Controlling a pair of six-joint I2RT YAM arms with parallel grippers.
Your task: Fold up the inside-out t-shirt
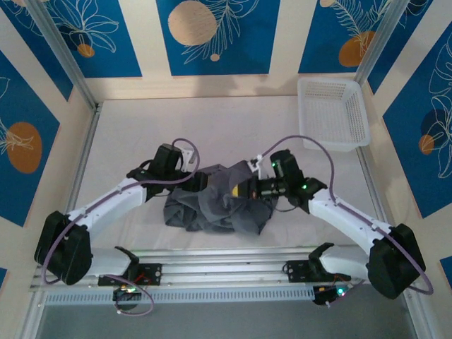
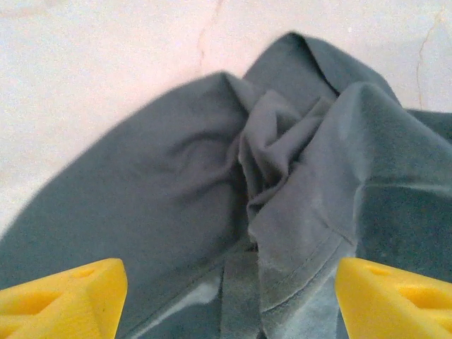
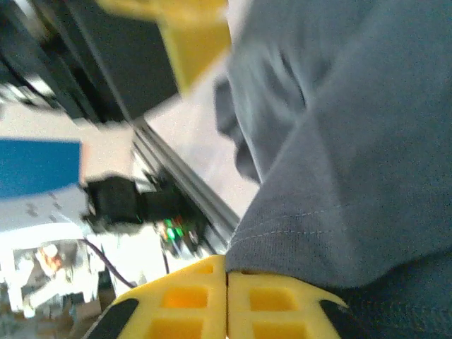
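Note:
The inside-out t-shirt (image 1: 212, 210) lies as a crumpled slate-grey heap in the middle of the table, near the front rail. From the left, my left gripper (image 1: 200, 182) hovers over the heap. Its yellow fingers (image 2: 63, 296) stand wide apart and open above bunched folds and a stitched hem of the t-shirt (image 2: 176, 191), with nothing pinched between them. My right gripper (image 1: 237, 191) comes in from the right. There its two yellow fingers are pressed together (image 3: 227, 260) at a stitched edge of the t-shirt (image 3: 353, 141), which hangs down from their tips.
A white mesh basket (image 1: 333, 80) stands at the back right of the white table (image 1: 212, 127). A metal rail (image 1: 226, 258) runs along the front edge between the arm bases. Blue patterned walls close in the back and both sides.

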